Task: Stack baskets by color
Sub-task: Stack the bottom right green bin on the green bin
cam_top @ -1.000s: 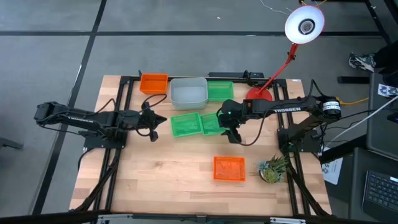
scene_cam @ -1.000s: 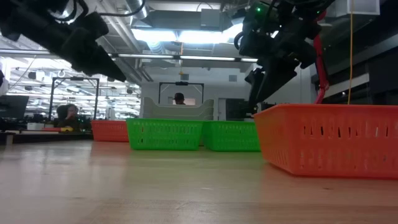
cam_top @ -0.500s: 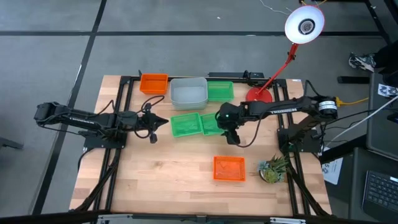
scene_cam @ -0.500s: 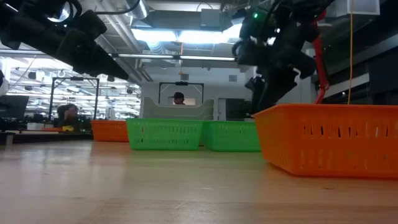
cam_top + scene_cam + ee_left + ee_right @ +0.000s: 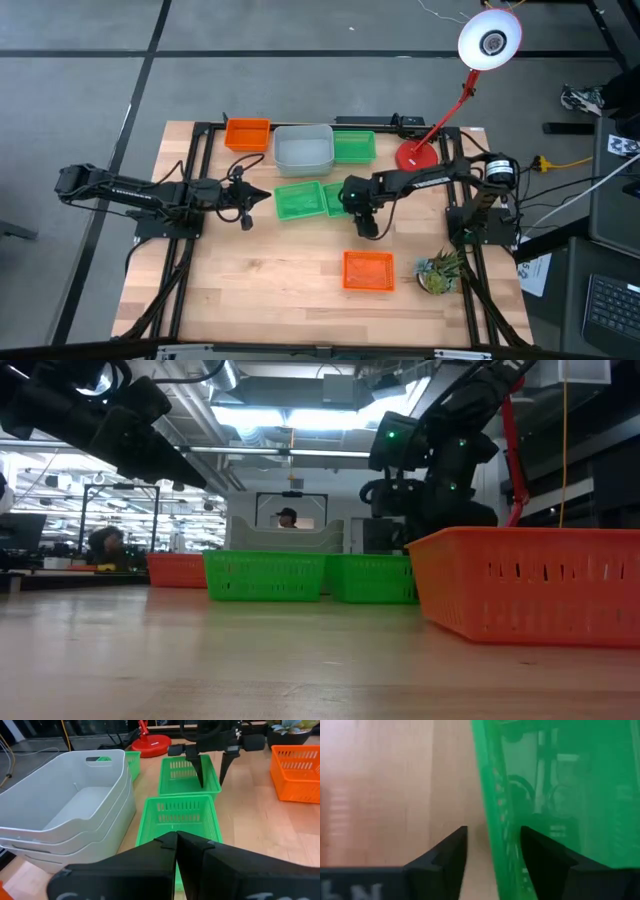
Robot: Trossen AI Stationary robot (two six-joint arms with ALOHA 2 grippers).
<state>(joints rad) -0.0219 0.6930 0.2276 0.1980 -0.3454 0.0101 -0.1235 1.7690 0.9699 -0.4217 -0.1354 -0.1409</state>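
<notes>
At the middle of the wooden table (image 5: 250,290), two green baskets sit side by side, touching or nearly so: the left green basket (image 5: 299,201) and the right green basket (image 5: 338,199). The right gripper (image 5: 366,226) is lowered over the near side wall of the right green basket, jaws spread apart, one finger (image 5: 445,854) outside the green mesh wall and the other inside it; the fingers are not closed on the wall. From the left wrist view the same gripper (image 5: 211,770) is seen with its two dark fingers straddling that basket's edge. The left gripper (image 5: 253,202) hangs just left of the left green basket, above the table, jaws pressed together and empty. Along the far edge stand an orange basket (image 5: 247,134), a stack of grey-white baskets (image 5: 303,148) with three nested rims visible in the left wrist view, and a third green basket (image 5: 354,146) just beside the stack. A second orange basket (image 5: 368,271) lies alone near the front edge, well apart from the others. Beside it stands a small potted plant (image 5: 438,271). A red desk lamp (image 5: 417,153) stands at the far right corner.
</notes>
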